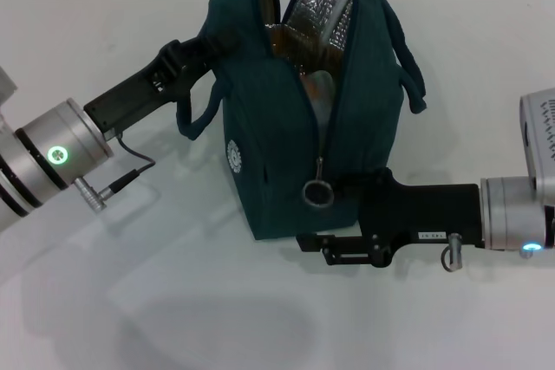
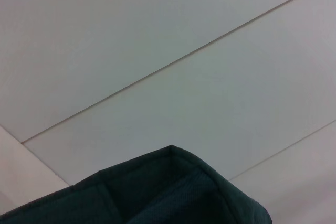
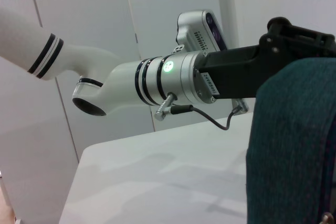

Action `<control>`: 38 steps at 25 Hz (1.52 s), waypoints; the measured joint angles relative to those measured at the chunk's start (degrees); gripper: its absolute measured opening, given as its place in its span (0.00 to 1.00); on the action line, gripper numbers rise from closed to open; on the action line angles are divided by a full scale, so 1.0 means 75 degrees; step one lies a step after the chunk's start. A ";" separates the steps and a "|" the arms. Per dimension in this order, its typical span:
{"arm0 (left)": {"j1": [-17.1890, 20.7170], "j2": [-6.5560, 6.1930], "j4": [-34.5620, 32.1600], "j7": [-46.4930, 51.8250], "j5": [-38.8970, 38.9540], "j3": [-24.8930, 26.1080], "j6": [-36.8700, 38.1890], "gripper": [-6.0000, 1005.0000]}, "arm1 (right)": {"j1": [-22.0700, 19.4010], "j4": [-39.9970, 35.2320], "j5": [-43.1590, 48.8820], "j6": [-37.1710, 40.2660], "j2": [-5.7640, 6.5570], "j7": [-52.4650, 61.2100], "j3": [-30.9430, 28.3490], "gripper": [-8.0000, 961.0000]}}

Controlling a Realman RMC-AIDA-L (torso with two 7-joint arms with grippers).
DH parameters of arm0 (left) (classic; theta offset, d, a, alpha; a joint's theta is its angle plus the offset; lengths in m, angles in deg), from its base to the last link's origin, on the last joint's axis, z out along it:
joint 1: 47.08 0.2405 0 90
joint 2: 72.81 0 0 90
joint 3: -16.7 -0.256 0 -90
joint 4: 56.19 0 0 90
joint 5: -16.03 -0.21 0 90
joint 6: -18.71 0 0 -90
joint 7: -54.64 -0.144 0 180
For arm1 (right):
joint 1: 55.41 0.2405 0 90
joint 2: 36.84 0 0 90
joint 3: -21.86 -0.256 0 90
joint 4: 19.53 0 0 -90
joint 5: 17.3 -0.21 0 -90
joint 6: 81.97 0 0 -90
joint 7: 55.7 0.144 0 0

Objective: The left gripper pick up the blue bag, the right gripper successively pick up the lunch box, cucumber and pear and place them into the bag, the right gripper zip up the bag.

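The blue bag (image 1: 269, 162) stands upright on the white table (image 1: 130, 301), its top unzipped and the silver lining (image 1: 321, 10) showing. My left gripper (image 1: 215, 41) is shut on the bag's upper left rim; the right wrist view shows it (image 3: 283, 30) at the bag's (image 3: 294, 145) top edge. My right gripper (image 1: 319, 216) is low at the bag's front and open, with the zipper's ring pull (image 1: 317, 192) hanging by its upper finger. An orange-tan shape (image 1: 316, 84) shows inside the opening. I cannot tell lunch box, cucumber and pear apart; the bag hides them.
A loose carry handle (image 1: 408, 58) droops over the bag's right side, another (image 1: 198, 114) hangs on the left. The left wrist view shows only a corner of the bag (image 2: 173, 192) against a pale panelled wall (image 2: 157, 51).
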 joint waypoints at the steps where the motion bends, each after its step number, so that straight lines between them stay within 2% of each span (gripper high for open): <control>1: 0.0013 0.0000 0.0000 0.0000 0.0000 0.0000 0.0002 0.05 | -0.0005 0.0000 -0.0041 -0.0034 0.0000 -0.0003 0.0025 0.67; 16: 0.0215 0.0000 0.0001 0.0000 0.0001 0.0000 0.0199 0.05 | -0.0404 -0.0010 -0.0086 -0.0060 0.0056 -0.0017 -0.0330 0.67; 28: 0.0247 0.0000 0.0001 -0.0010 -0.0001 0.0000 0.0269 0.05 | -0.0431 -0.0020 -0.0093 -0.0099 0.0049 -0.0018 -0.0344 0.66; 38: 0.0245 0.0000 0.0001 -0.0012 -0.0012 0.0000 0.0269 0.05 | -0.0433 -0.0090 -0.0106 -0.0095 0.0035 -0.0135 -0.0356 0.34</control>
